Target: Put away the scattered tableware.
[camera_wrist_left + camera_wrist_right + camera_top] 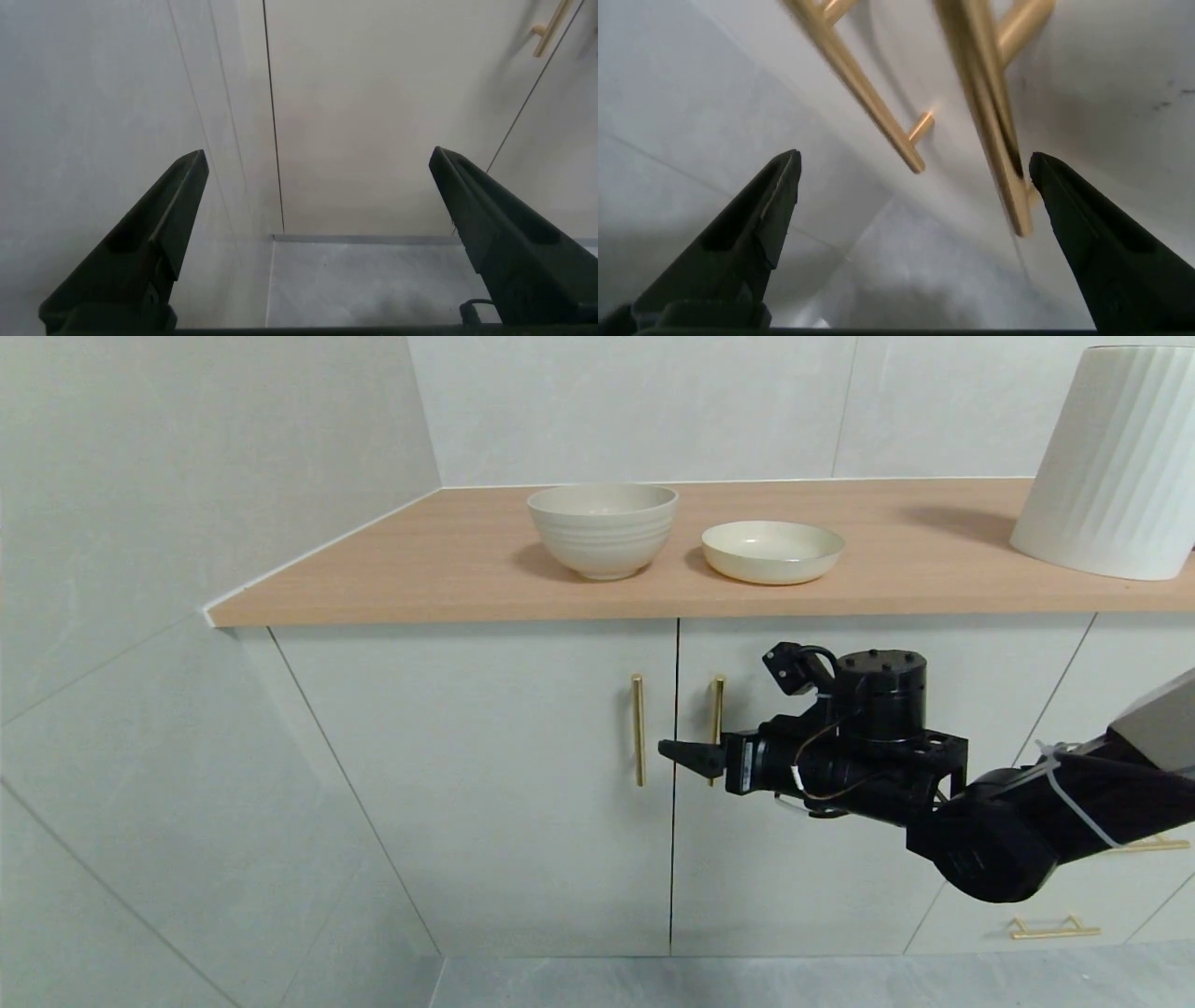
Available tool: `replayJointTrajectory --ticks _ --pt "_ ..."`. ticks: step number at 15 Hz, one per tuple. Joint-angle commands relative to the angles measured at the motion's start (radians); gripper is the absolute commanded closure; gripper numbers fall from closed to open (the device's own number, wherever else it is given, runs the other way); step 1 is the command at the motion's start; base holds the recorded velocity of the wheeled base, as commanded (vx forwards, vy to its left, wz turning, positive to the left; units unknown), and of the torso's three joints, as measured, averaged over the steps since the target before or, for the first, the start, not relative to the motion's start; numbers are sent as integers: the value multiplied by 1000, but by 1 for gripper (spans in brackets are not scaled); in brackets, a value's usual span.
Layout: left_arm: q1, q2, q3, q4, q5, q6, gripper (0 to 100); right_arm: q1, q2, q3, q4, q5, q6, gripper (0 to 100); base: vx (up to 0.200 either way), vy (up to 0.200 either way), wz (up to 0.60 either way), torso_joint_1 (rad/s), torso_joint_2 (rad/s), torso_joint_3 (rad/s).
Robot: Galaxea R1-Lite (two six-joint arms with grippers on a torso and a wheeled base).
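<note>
A ribbed cream bowl and a shallow cream dish stand side by side on the wooden countertop. Below it are two shut cabinet doors with upright gold handles. My right gripper is level with these handles, just in front of the right door's one. In the right wrist view the gripper is open, with both gold handles seen close between its fingers, neither gripped. My left gripper is open and holds nothing, facing the cabinet front low near the floor.
A tall white ribbed container stands on the counter at the far right. Tiled wall closes the left side at the counter's corner. More cabinet fronts with small gold pulls lie to the lower right. Grey floor runs below.
</note>
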Motion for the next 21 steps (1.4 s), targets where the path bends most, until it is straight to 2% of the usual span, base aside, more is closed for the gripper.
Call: replayJointTrajectory --ticks 1,7,21 --pt "0 0 0 0 -1 0 0 5 20 -5 -5 1 23 0 0 0 0 0 0 0" --pt "0 0 0 0 1 0 0 27 12 -2 -7 5 45 0 0 0 0 0 0 0" --pt "0 0 0 0 -1 0 0 57 -112 130 -38 40 51 0 0 0 0 0 0 0"
